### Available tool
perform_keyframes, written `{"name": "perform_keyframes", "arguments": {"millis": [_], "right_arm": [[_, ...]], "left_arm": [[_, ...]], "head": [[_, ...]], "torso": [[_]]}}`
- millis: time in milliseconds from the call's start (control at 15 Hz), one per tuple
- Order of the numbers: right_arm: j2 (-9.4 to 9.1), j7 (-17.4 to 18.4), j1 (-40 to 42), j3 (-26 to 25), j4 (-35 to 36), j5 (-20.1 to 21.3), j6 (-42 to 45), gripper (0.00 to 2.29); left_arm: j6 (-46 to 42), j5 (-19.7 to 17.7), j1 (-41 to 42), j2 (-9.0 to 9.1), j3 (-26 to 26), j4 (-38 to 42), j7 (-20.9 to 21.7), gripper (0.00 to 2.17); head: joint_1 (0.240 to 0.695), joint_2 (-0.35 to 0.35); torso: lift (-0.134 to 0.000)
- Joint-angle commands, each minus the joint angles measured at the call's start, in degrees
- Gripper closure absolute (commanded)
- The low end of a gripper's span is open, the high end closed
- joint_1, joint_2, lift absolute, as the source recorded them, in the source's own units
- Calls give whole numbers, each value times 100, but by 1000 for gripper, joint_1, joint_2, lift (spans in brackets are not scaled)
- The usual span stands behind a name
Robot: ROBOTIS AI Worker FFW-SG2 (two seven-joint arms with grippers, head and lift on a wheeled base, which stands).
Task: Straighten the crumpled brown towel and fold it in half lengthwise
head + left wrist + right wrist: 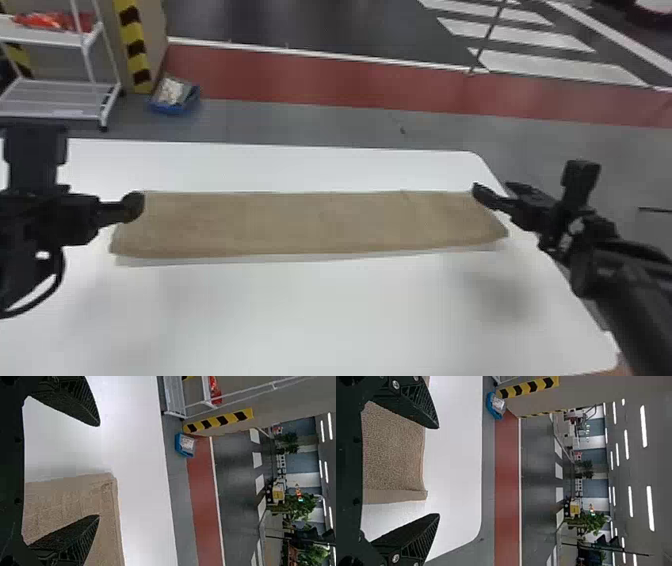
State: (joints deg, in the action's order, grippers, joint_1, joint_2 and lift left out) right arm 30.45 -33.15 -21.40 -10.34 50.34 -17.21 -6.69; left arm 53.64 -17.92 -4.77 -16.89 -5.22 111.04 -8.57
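The brown towel (320, 222) lies on the white surface (320, 310), its long axis running left to right. The left fingers (132, 206) and right fingers (486, 195) are spread wide near its ends, gripping nothing.

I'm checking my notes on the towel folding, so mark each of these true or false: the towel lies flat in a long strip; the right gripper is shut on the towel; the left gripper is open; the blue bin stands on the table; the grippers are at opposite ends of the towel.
1. The towel lies flat in a long strip. True.
2. The right gripper is shut on the towel. False: it is open.
3. The left gripper is open. True.
4. The blue bin stands on the table. False: it is on the floor beyond.
5. The grippers are at opposite ends of the towel. True.
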Motion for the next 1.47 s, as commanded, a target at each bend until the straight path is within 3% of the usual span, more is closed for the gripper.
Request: {"name": "perform_keyframes", "arguments": {"millis": [0, 467, 1133, 1400], "right_arm": [[22, -60, 259, -302, 222, -28, -100, 134], [66, -130, 452, -487, 389, -37, -171, 134], [101, -130, 452, -495, 406, -151, -171, 151], [101, -130, 452, -495, 468, -160, -188, 151]], "left_arm": [[240, -396, 258, -33, 267, 234, 22, 70], [416, -748, 363, 37, 328, -47, 356, 211], [626, -554, 319, 99, 302, -293, 567, 387], [767, -581, 310, 90, 346, -285, 576, 1312]], "head": [[695, -238], [695, -275], [695, -301], [695, -295]], "torso": [[-123], [-123], [-123], [-123]]}}
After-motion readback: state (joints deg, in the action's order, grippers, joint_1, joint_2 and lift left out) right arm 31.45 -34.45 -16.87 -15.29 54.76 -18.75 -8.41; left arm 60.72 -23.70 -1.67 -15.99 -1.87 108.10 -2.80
